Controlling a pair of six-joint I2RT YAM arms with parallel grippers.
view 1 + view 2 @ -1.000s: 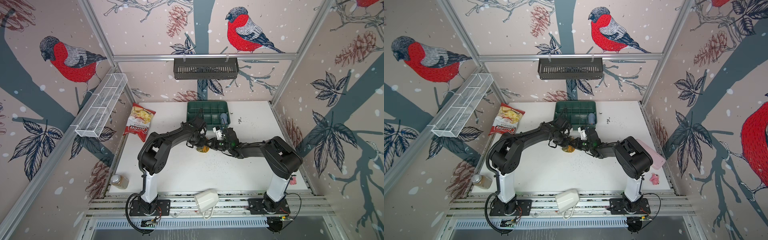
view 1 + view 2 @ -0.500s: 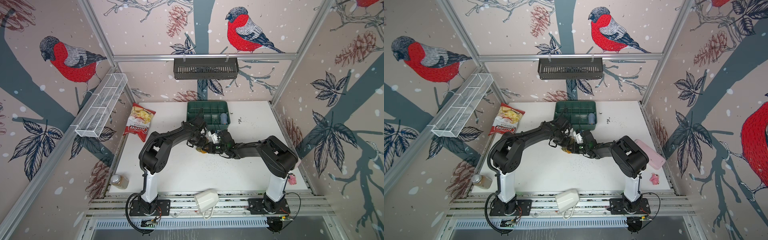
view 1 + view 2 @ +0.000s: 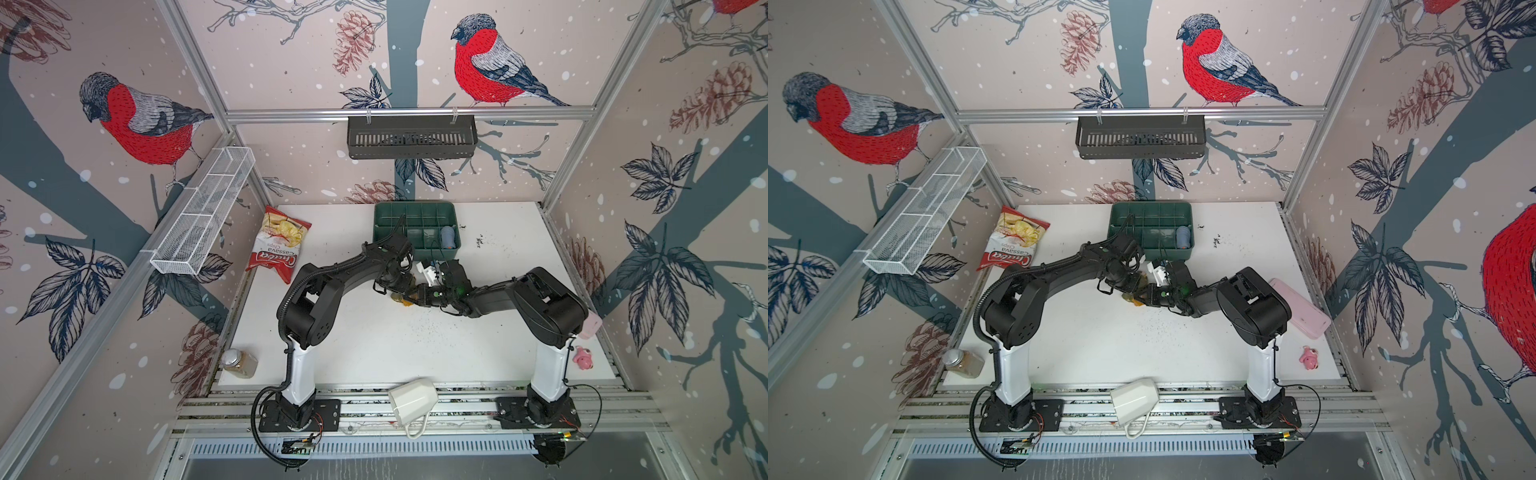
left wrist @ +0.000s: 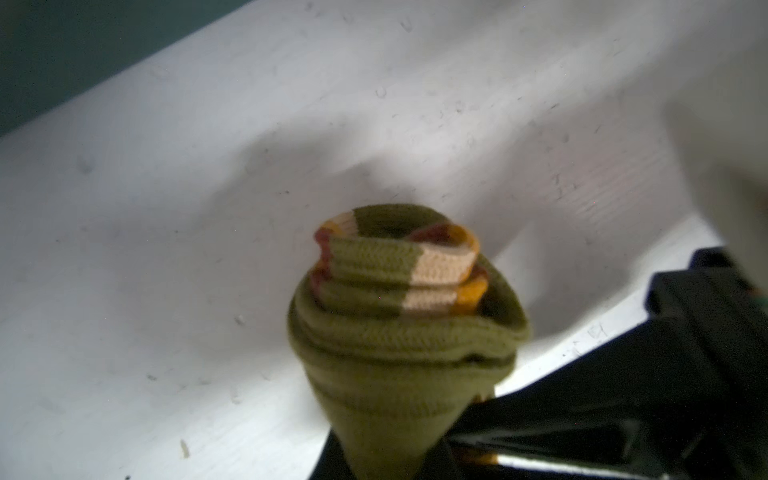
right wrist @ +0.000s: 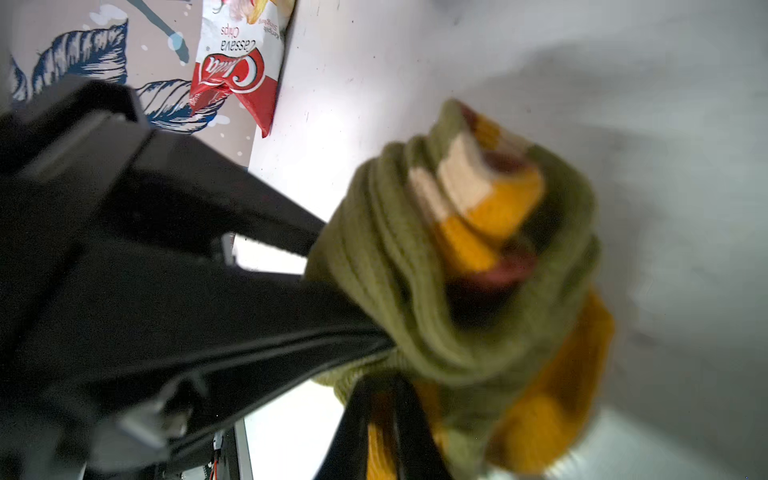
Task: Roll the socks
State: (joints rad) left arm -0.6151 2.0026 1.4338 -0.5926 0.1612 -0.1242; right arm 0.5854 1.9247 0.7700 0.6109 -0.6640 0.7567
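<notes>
The socks [image 4: 407, 332] are a tight olive-green roll with cream, brown and orange stripes at its core. In both top views the roll [image 3: 405, 299] hangs just above the middle of the white table [image 3: 374, 345]. My left gripper [image 3: 400, 286] is shut on the roll's narrow end, which pokes out from between its jaws in the left wrist view. From the right, my right gripper [image 5: 380, 415] meets the same bundle [image 5: 457, 270]. Its two black fingers [image 5: 353, 424] stand close together with mustard-orange fabric pinched between them. Both grippers nearly touch [image 3: 1144, 291].
A green divided tray [image 3: 415, 208] at the back holds a small blue-grey sock roll [image 3: 447, 237]. A cassava chips bag [image 3: 278, 245] lies back left, a spice jar [image 3: 239, 363] front left, a white cup [image 3: 413, 401] at the front rail, a pink box [image 3: 1300, 307] and pink figure [image 3: 584, 359] right.
The right gripper pushed in toward the left gripper, then eased back a little, staying at the socks. The left arm and the roll have barely moved.
</notes>
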